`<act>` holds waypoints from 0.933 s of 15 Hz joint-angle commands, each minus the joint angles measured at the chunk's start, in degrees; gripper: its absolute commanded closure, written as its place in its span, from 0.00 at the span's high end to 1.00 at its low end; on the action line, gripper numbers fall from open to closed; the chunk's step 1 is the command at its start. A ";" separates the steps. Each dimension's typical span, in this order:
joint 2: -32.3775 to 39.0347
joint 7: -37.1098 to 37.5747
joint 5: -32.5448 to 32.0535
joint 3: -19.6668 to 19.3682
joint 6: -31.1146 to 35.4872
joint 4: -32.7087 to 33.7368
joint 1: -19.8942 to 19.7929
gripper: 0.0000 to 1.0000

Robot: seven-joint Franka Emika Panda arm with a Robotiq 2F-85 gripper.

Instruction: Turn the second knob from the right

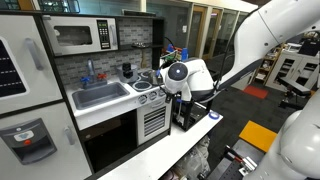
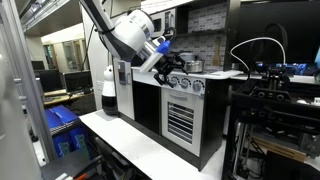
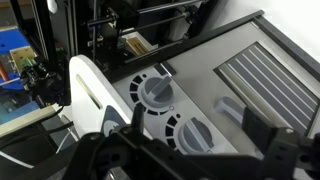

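Note:
A toy kitchen has a row of grey round knobs (image 2: pixel 186 84) on its white front panel above the oven. In the wrist view two knobs show: an upper one (image 3: pixel 155 92) and a lower one (image 3: pixel 196 135), with a grey lever-like piece (image 3: pixel 228 106) beside them. My gripper (image 3: pixel 196 122) is open, its two black fingers on either side of the lower knob and close in front of it, not touching. In both exterior views the gripper (image 1: pixel 160 90) (image 2: pixel 168 68) is right at the knob panel (image 1: pixel 150 98).
The slatted oven door (image 3: pixel 260 70) (image 2: pixel 182 122) is below the knobs. A sink (image 1: pixel 100 95) and a microwave (image 1: pixel 82 36) are beside and above the stove. A white bench (image 2: pixel 140 150) runs in front. A white-and-black device (image 2: pixel 109 90) stands beside the kitchen.

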 commanded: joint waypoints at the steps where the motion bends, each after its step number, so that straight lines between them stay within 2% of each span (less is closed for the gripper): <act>1: -0.03 -0.18 0.15 -0.87 -0.12 0.04 0.92 1.00; 9: 0.71 -0.57 -1.81 -2.47 5.46 0.45 0.39 1.00; 14: 3.00 0.33 -3.25 -0.40 5.08 1.99 1.07 1.00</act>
